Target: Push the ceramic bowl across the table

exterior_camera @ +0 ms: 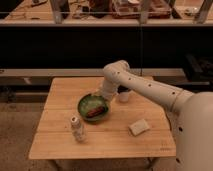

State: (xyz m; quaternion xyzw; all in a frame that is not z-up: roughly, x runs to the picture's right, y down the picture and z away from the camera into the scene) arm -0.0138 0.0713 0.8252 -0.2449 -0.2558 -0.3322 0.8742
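Note:
The ceramic bowl [92, 107] is round, shallow and green with a darker rim. It sits near the middle of the light-wood table [60, 92] and holds a reddish-brown item [95, 111]. My white arm reaches in from the right and bends down over the table. My gripper [104, 96] is at the bowl's far right rim, very close to it or touching it. The arm's wrist hides most of the gripper.
A small bottle [77, 128] stands in front of the bowl on the left. A small whitish cup [123, 96] stands behind the arm to the bowl's right. A pale flat sponge-like block [139, 127] lies at front right. A dark counter runs behind the table.

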